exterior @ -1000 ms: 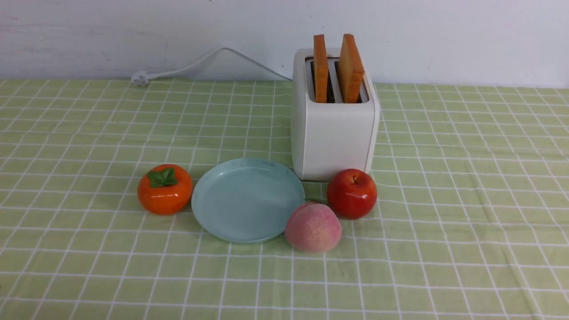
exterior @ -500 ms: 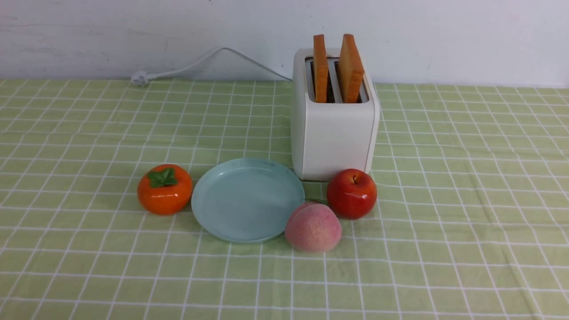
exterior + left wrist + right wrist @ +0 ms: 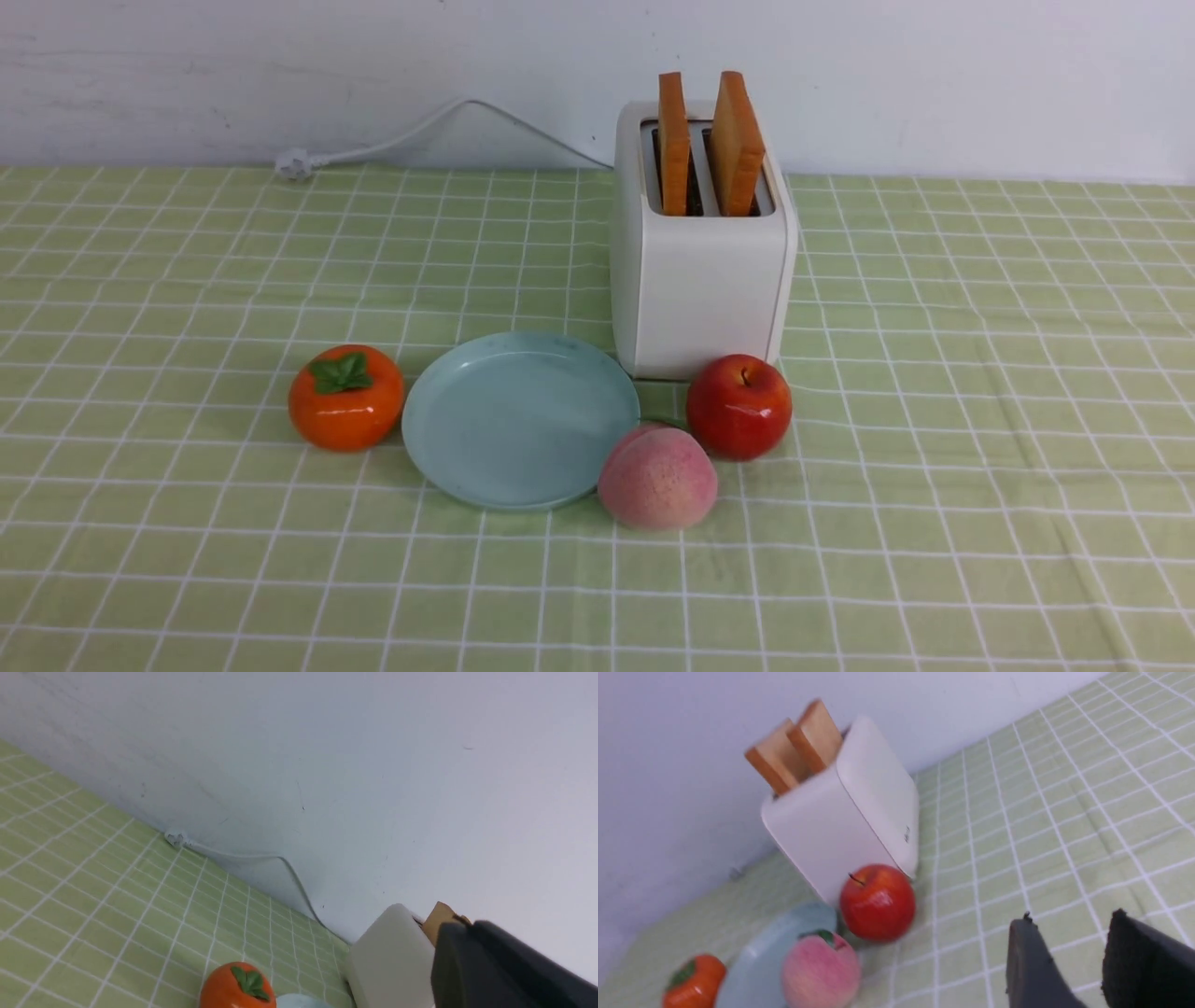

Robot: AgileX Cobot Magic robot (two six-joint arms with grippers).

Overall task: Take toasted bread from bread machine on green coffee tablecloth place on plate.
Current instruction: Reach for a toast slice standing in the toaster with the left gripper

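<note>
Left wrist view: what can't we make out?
left hand: one dark mass, cut by the frame edge; jaws not separable.
toasted bread: only a corner shows past the hand.
bread machine: slots hidden by the hand.
plate: a sliver, cut by the frame edge.

2 toasts (image 3: 673, 145) (image 3: 738, 140), 1 toaster (image 3: 700, 299), 1 plate (image 3: 513, 429), 3 fruits (image 3: 345, 399) (image 3: 658, 478) (image 3: 739, 406)
</note>
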